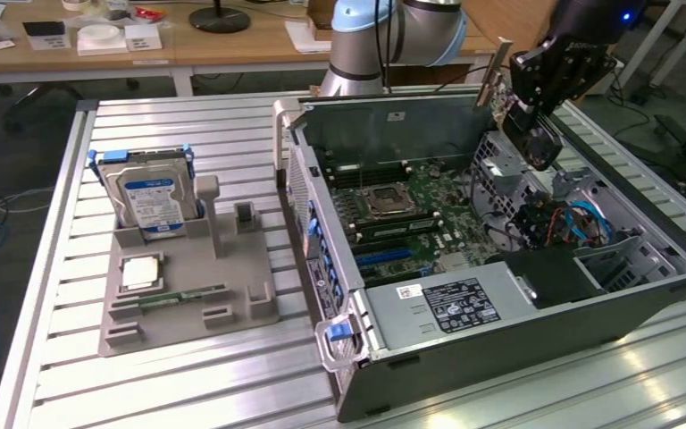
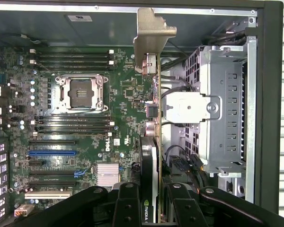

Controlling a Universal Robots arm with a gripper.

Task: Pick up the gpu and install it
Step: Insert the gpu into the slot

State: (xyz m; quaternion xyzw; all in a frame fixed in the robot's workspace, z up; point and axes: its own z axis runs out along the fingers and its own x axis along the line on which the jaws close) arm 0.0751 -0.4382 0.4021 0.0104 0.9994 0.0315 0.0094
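Aluminium slats of the table (image 1: 200,384) carry the open dark computer case (image 1: 498,357), and inside it the green motherboard (image 1: 403,206) lies bare. Toward two o'clock in the exterior view the gripper (image 1: 539,134) hangs above the case's far corner. From the wrist I see it clamped on the gpu (image 2: 149,161) — the card is in the air, edge-on between the fingers (image 2: 128,208), seated in no slot. Its pale bracket (image 2: 152,33) is at the end away from them. I judge the card light and stiff but fragile: a thin board with exposed parts, apt to twist if pinched at a corner. The hold belongs on the flat faces — never on the contact edge or the bracket.
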